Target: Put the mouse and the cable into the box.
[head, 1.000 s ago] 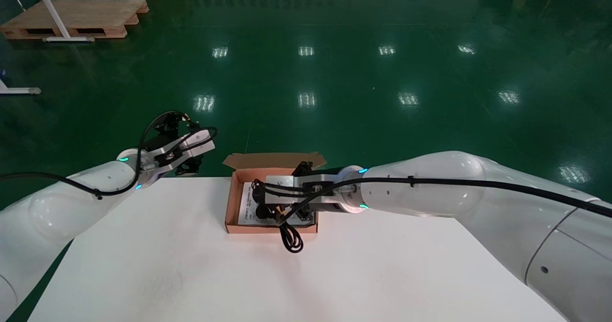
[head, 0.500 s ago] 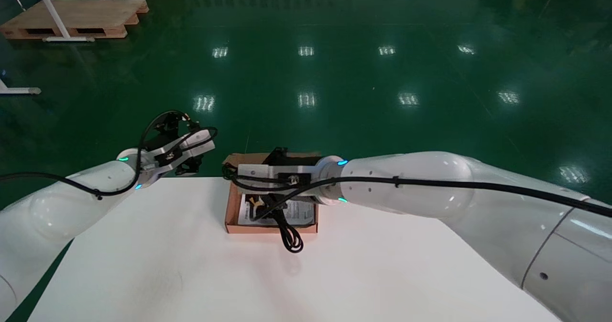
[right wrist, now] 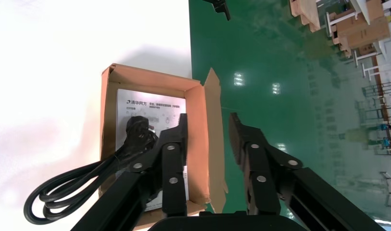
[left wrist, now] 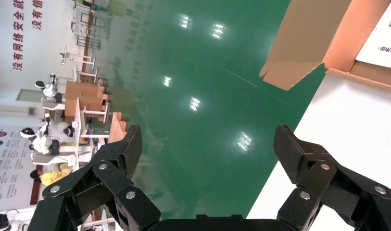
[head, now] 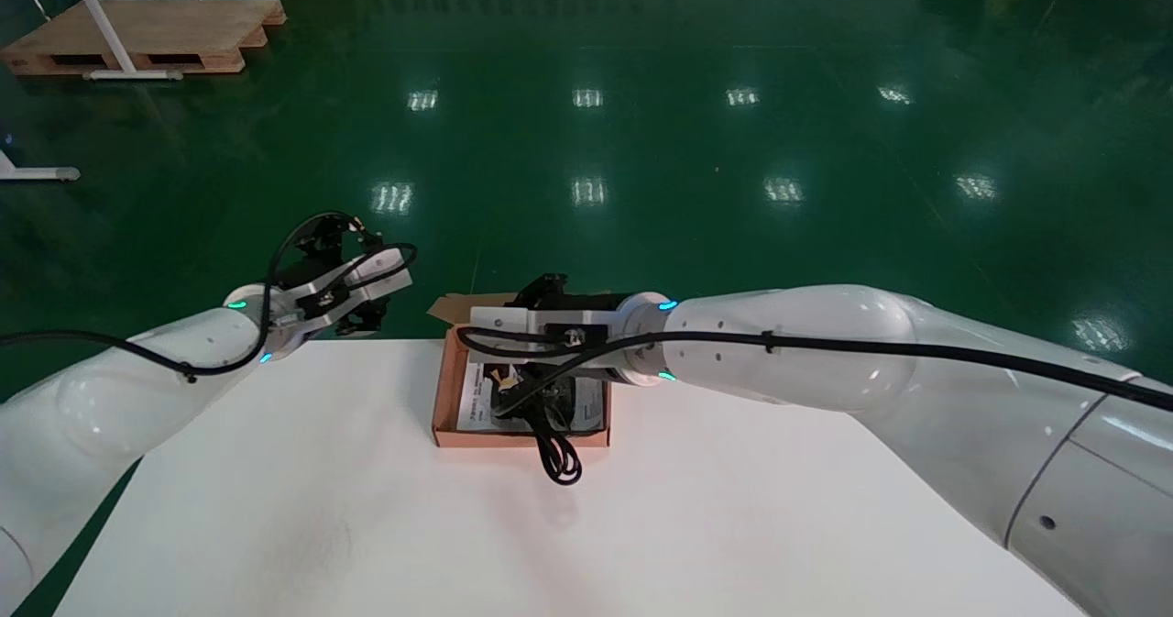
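Right claw [right wrist: 208, 122]: released, my fingers spread with nothing between them, hovering over the far side of the box [head: 445, 388].
Box: open, at the middle of the far edge of the surface [head: 367, 525], its flap [right wrist: 213, 144] leaning out past that edge.
Cable [head: 559, 459]: plug end inside the box on a leaflet [right wrist: 135, 101]; the rest (black, coiled in loops) runs over the box's near wall and lies on the surface just beside it.
Left claw [left wrist: 208, 137]: released too, parked past the surface's far-left corner, over the floor [head: 641, 140].
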Controlling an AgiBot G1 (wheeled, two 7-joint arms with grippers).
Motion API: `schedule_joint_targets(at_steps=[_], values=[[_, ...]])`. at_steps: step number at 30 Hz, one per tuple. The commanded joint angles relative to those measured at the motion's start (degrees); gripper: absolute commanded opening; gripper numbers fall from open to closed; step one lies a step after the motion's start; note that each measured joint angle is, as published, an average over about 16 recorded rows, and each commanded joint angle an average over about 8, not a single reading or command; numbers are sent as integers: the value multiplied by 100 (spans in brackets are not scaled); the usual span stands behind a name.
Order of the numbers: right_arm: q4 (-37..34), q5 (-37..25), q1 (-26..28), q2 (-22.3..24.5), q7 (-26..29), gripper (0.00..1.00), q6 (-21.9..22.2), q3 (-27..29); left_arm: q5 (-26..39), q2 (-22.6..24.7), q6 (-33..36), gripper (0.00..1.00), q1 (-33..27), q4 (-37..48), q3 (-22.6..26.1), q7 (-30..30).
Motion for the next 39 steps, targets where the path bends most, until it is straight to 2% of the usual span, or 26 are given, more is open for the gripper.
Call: schedule_joint_targets(at_steps=[1,14,19,23,39], values=[[-12,-5,3,0,0,100,1,2,0,0,0,100,0,0,0,0],[-38,-17,6,8,5,100,-7,18,-3,0,0,100,0,1,-1,5],[35,51,-90,110,41,100,-146,186,-55,-34,69,100,26,-49,-35,-10],[204,202,-304,336,121,100,-451,554,-289,-186,381,100,145,-274,-192,-80],[1084,986,-1412,1502,531,100,-2040,2451,-1795,-1166,2392,100,911,-1726,-1202,-531]])
